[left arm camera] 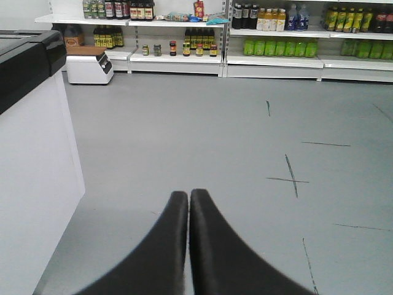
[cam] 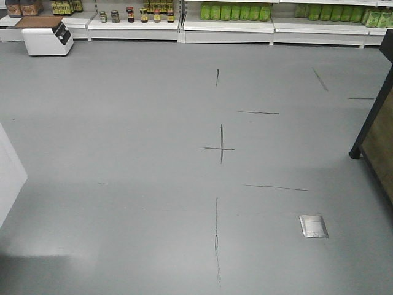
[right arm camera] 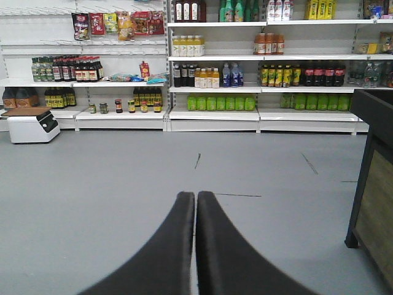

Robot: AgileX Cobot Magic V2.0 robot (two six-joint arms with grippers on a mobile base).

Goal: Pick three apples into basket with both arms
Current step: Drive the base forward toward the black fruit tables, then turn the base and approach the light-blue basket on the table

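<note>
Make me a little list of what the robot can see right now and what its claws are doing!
Place: shop aisle, grey floor with a black tape cross
Left claw: black, shut, holding nothing
Right claw: black, shut, holding nothing
Back wall: white shelves with a row of green bottles
By the shelves: white box machine with a black front
Red apples: not in view
Basket: not in view
</note>
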